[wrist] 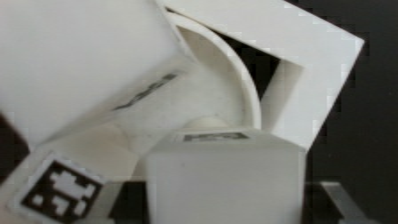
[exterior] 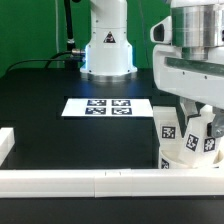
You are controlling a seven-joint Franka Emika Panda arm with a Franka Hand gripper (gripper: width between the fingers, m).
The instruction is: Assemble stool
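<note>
1. Currently, the gripper (exterior: 193, 118) stands low over the black table (exterior: 40, 100), at the exterior view's right, close to the front rail.
2. The fingers (exterior: 207, 120) sit among a cluster of white stool parts; the exterior view shows tagged white pieces directly under and around them.
3. A leg (exterior: 167, 128) with a black-and-white square tag stands at the cluster's side nearer the exterior view's left, tilted slightly.
4. A second tagged part (exterior: 201, 142) lies just beside it, under the fingers.
5. In the wrist view, a white stool part between the fingers fills the foreground, and a tagged white leg (wrist: 98, 120) lies tilted against it, touching the curved white seat (wrist: 222, 75) behind.
6. The jaws stand partly apart. The white parts press close to the fingers, and one is clamped between the jaws.
7. The marker board (exterior: 108, 106) lies flat on the table toward the centre, apart from the stool parts.
8. The long white rail (exterior: 100, 180) runs along the table's front edge, just in front of the cluster.
9. The robot base (exterior: 108, 48) stands at the far side of the table.
</note>
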